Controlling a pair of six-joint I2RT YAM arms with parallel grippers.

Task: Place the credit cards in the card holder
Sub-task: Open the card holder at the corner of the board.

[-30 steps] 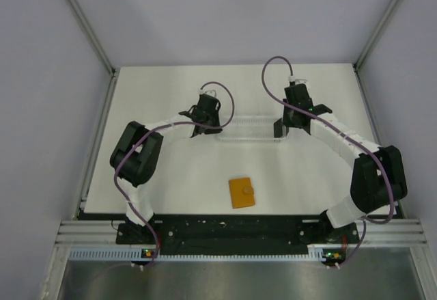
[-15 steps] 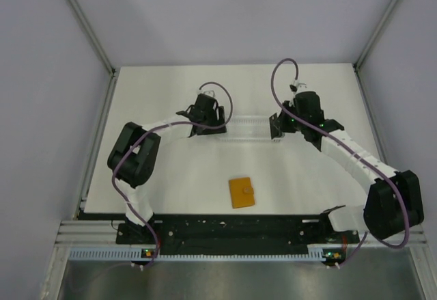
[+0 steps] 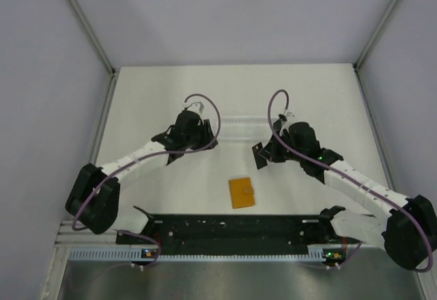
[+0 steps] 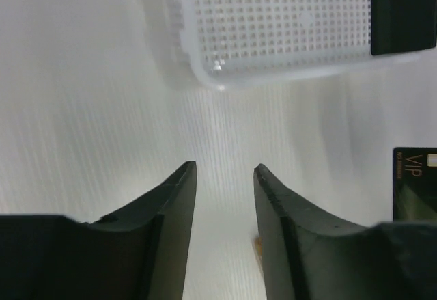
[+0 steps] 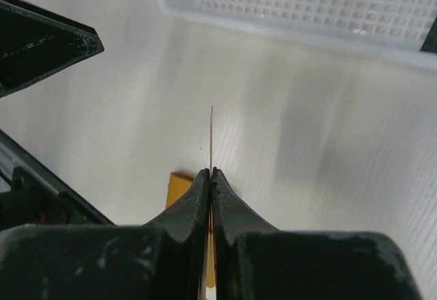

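The orange card holder [image 3: 240, 192] lies folded shut on the white table, near the front edge and between the two arms. My right gripper [image 3: 266, 154] is shut on a black credit card [image 3: 259, 156] and holds it on edge above the table, up and right of the holder. In the right wrist view that card [image 5: 211, 136] is a thin line rising from the shut fingertips, with the holder [image 5: 177, 185] just beyond. My left gripper [image 4: 224, 170] stands open and empty over bare table. The held card [image 4: 414, 184] shows at its right.
A long white slotted tray [image 3: 239, 119] lies across the table behind both grippers. Another dark card [image 4: 403, 11] stands at the right end of the tray [image 4: 287, 26]. The left gripper's finger [image 5: 41, 33] shows at the right wrist view's upper left.
Both arms have drawn back from the tray toward the near side. The right gripper has carried a black card out with it. The left gripper has opened.
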